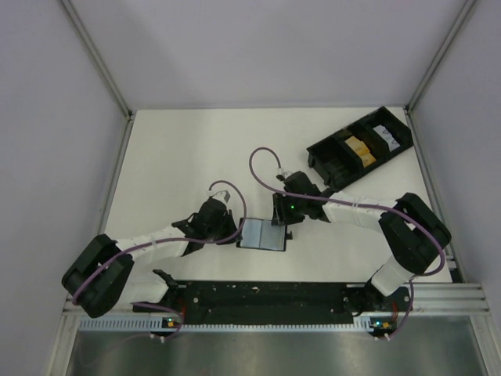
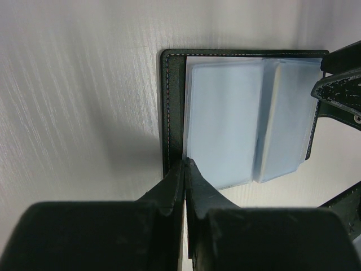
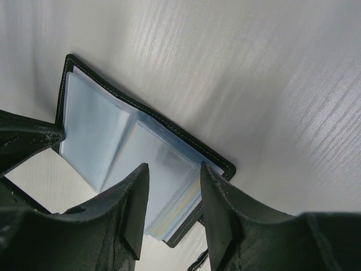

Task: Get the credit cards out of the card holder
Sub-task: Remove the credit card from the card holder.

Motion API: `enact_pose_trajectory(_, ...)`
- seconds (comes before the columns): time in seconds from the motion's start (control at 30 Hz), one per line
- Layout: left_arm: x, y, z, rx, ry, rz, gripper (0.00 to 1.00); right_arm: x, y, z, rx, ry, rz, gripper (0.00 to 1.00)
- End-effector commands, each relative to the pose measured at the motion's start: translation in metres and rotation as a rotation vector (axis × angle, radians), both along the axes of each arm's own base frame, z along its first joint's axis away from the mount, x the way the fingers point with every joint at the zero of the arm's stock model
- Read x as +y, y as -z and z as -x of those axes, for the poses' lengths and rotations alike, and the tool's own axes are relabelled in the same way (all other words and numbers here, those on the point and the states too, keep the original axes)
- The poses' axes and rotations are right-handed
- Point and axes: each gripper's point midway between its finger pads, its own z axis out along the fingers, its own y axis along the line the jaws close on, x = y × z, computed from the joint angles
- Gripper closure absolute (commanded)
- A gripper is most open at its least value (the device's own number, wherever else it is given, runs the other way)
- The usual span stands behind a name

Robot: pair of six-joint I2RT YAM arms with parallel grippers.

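Note:
The card holder (image 1: 262, 233) lies open on the table, its blue-grey plastic sleeves facing up. It also shows in the left wrist view (image 2: 225, 130) and the right wrist view (image 3: 113, 135). My left gripper (image 1: 235, 233) is shut, and its tips (image 2: 186, 165) rest on the holder's left black cover edge. My right gripper (image 1: 284, 225) is open, and its fingers (image 3: 174, 169) straddle the right stack of sleeves. A pale yellow card edge (image 3: 181, 206) shows inside those sleeves. Any other cards in the holder are hidden.
A long black compartmented tray (image 1: 333, 160) stands at the back right, with an orange-yellow card (image 1: 358, 149) and a white item (image 1: 383, 135) in it. A black rail (image 1: 258, 296) runs along the near edge. Grey walls close in both sides.

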Motion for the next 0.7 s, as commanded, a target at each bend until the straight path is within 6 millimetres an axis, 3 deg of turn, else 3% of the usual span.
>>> enact_pose_trajectory(0.0,0.009,0.012,0.009,0.029,-0.007,-0.043,0.97,0.020,-0.025,-0.006,-0.048,-0.046,-0.060,0.60)
enact_pose_trajectory(0.37,0.008,0.012,0.009,0.027,-0.004,-0.043,0.98,0.018,-0.029,-0.009,-0.068,-0.050,-0.045,0.55)
enact_pose_trajectory(0.67,0.008,0.012,0.009,0.029,-0.004,-0.043,0.99,0.013,-0.032,-0.016,-0.102,-0.034,-0.017,0.44)
